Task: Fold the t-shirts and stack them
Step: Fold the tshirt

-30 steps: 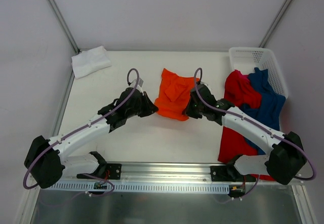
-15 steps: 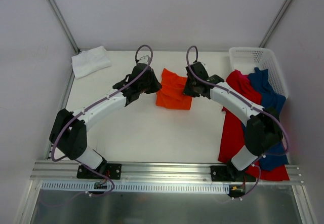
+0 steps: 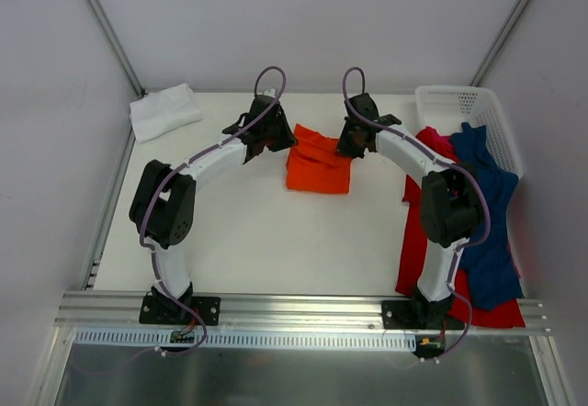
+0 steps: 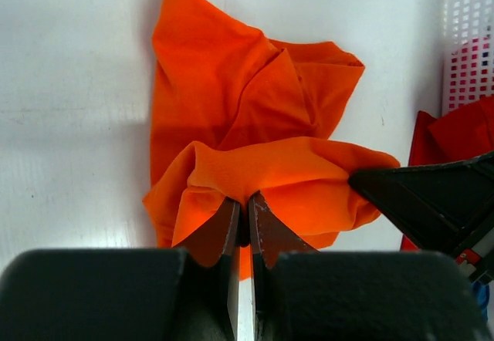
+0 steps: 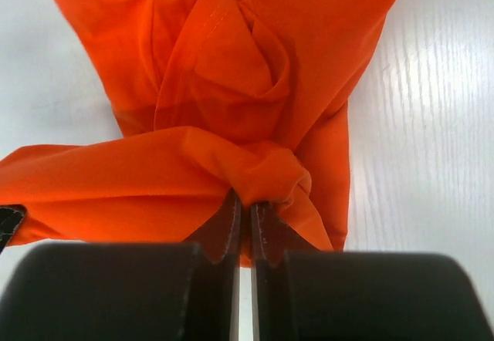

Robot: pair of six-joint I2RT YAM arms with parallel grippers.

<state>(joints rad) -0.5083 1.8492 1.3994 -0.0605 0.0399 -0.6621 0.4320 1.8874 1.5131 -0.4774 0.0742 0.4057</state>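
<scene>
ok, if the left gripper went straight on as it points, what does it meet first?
The orange t-shirt: the left gripper is shut on its bunched fold, and more of it lies straight ahead on the table. The right gripper looks off to one side, though depth is unclear.

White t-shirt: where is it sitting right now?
In the top view, the white t-shirt lies folded at the far left corner of the table, left of the left claw and apart from it.

No writing, label, brand name, number or sign can be read anywhere on anything in view.
</scene>
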